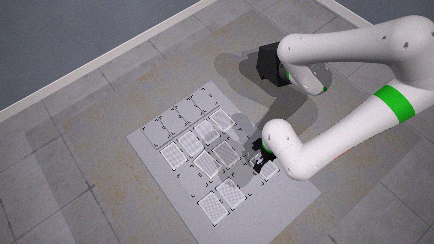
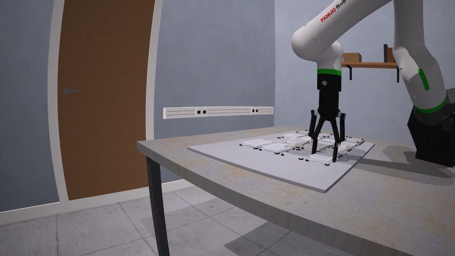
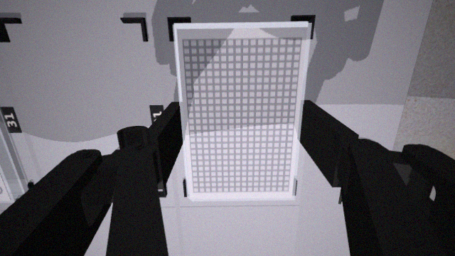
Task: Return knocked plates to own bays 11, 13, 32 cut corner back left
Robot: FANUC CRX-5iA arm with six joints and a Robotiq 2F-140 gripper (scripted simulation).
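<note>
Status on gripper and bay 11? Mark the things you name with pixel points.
Gripper [image 1: 264,163] [image 2: 324,156] [image 3: 240,119] shut on 384-well plate [image 1: 269,170] [image 2: 320,158] [image 3: 242,149]. Plate at bay 11's corner pieces, full seating unclear. No obstruction visible beside it. Bay 32's 384-well plate [image 1: 208,164] sits askew.
</note>
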